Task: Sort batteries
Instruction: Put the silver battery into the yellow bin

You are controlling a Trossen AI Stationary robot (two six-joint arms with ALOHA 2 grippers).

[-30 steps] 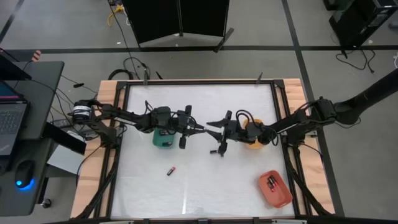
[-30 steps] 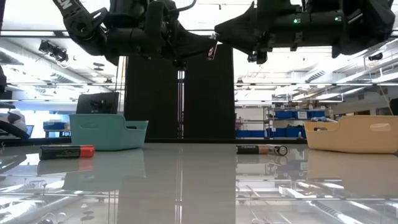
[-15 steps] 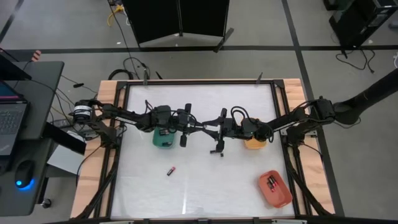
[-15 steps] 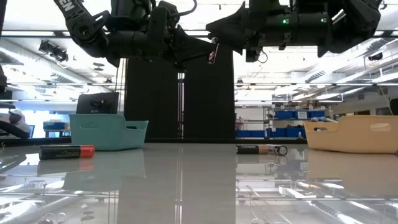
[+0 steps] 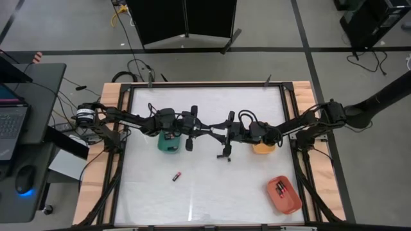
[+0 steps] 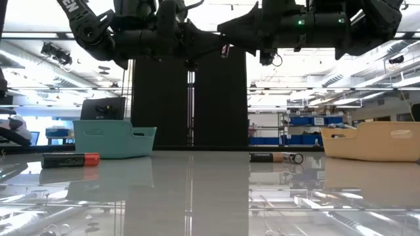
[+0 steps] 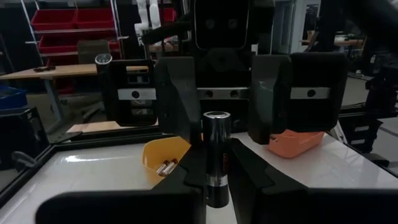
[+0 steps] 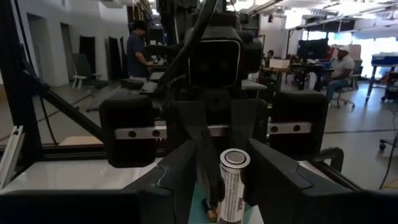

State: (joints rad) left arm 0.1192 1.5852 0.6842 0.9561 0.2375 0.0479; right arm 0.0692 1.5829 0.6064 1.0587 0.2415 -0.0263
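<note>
Two sets of jaws, now nose to nose in the air above the middle of the tabletop (image 5: 205, 199). Far left: a green tray (image 5: 168, 146), sitting under the left arm. Next, left jaws clenched on one held battery (image 7: 216, 155), keeping it up high, well off the tabletop. Just beside, right jaws part open on both sides of that same battery, not squeezing it yet. A second ago, already close to the left jaws; now slid in slightly farther around the battery. Looks like a hand-over, just about to happen. Needs the right jaws to close before the left jaws let go, or risk dropping it. Farther right: a yellow tray (image 5: 262, 149), then a red tray (image 5: 292, 204) near the front corner, with a few sorted batteries (image 5: 280, 188) inside. Also lying on the tabletop, in front of the green tray: a loose battery (image 5: 176, 176). So, more sorting left to do.
</note>
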